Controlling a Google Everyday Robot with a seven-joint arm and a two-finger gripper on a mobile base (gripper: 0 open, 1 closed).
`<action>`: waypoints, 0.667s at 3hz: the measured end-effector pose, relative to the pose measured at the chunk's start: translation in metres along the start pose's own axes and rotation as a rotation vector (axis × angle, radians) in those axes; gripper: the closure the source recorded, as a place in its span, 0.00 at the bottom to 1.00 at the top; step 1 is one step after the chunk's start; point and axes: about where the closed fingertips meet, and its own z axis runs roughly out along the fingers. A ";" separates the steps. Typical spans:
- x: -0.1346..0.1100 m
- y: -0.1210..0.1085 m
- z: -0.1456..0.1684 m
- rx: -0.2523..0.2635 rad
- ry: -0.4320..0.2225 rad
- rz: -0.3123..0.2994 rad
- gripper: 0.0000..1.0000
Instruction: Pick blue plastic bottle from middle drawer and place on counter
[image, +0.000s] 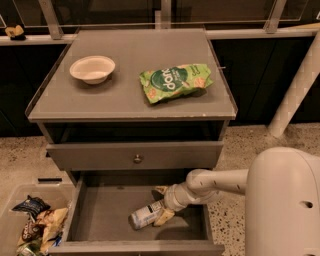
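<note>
Cabinet seen from the front, middle drawer (100, 212) pulled open at 6 o'clock. Bottle (145, 216) lies on its side on the drawer floor, right of centre, its long axis running from 8 o'clock to 2 o'clock. Label is pale with dark print. Can't tell which end has the cap.

Hand (160, 205) is inside the drawer, at the bottle's 2 o'clock end. It comes in from 3 o'clock on a pale arm (215, 182), which runs over the drawer's right wall. Fingers are apart: the upper one (160, 190) is clear of the bottle, the lower one (165, 217) is against the bottle's side. The bottle's end sits between them, not clamped. Bottle rests on the drawer floor, not lifted.

Large white robot body (285, 200) fills the 4 o'clock corner.

Bench (125, 95) on top is grey and slightly glossy. White bowl (92, 68) is at its 10 o'clock, green snack bag (175, 82) at its 4 o'clock, the two well apart. Below the bench, the upper drawer front (100, 156) is shut, with a round knob (137, 159) at centre.

Clear bin (12, 200) sits on the speckled floor (240, 145) at 8 o'clock, just beside the open drawer, with snack packets (37, 225) in it. White post (295, 85) leans at 3 o'clock.
</note>
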 end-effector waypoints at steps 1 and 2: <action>0.000 0.000 0.000 0.000 0.000 0.000 0.41; 0.000 0.000 0.000 0.000 0.000 0.000 0.65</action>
